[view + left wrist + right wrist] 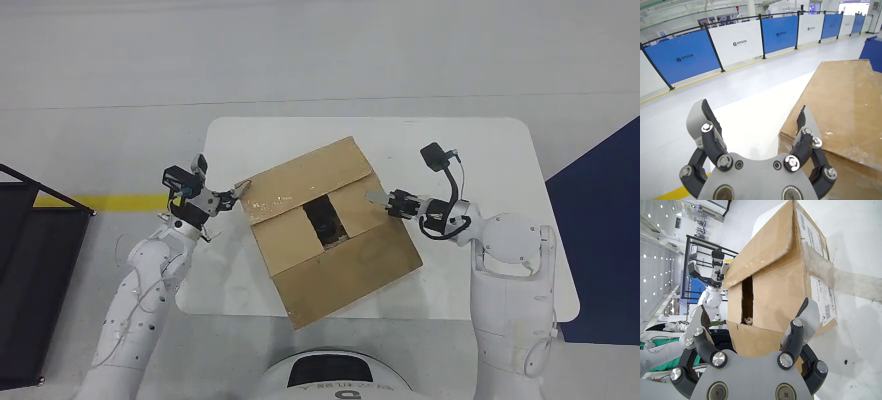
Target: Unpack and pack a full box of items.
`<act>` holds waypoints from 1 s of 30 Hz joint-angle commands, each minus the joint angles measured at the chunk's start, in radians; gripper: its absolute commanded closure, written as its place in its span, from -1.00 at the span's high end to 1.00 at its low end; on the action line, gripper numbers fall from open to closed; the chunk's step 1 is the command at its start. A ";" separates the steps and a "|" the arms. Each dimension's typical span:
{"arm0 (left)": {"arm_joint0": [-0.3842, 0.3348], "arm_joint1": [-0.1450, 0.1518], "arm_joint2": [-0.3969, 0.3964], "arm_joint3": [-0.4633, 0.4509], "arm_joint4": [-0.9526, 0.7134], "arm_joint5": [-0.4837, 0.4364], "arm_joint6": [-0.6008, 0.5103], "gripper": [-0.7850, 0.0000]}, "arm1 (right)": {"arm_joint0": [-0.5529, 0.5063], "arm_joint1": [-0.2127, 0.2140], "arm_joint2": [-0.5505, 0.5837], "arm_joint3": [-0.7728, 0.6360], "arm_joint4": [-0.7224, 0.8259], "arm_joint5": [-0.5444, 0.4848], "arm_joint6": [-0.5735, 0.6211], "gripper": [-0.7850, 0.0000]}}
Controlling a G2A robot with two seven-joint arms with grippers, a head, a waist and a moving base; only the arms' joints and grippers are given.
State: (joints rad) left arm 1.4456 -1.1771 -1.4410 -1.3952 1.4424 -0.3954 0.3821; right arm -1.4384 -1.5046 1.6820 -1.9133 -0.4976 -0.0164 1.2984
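We are looking at a white rounded table (pixel 480 150) carrying a brown cardboard box (pixel 330 235) at its centre, its top standing partly open. Our left gripper (pixel 238 192) is hovering, jaws spread, at the box's 10 o'clock corner, and our right gripper (pixel 378 198) is hovering, jaws spread, at 3 o'clock.

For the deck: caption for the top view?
Left gripper and right gripper, both open, flank a cardboard box, flaps ajar, on a white table.

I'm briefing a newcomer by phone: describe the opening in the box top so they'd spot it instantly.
On the white table sits a tan cardboard box, askew. At the centre of its top, where the flaps fail to meet, lies a narrow rectangular gap, the only dark patch on the cardboard.
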 commanded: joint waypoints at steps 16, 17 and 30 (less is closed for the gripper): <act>0.073 0.013 -0.081 -0.026 -0.087 -0.006 0.003 1.00 | 0.000 0.000 0.000 0.000 0.000 0.000 0.000 1.00; 0.074 0.013 -0.086 -0.016 -0.083 -0.004 0.001 1.00 | 0.000 0.000 0.000 0.000 0.000 0.000 0.000 1.00; 0.061 0.014 -0.067 0.079 -0.028 0.036 0.008 1.00 | -0.037 0.030 0.157 0.064 0.195 -0.052 -0.141 1.00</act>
State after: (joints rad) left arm 1.5063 -1.1634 -1.5081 -1.3180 1.4054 -0.3667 0.3906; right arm -1.4840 -1.4784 1.8450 -1.8641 -0.2878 -0.0805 1.1476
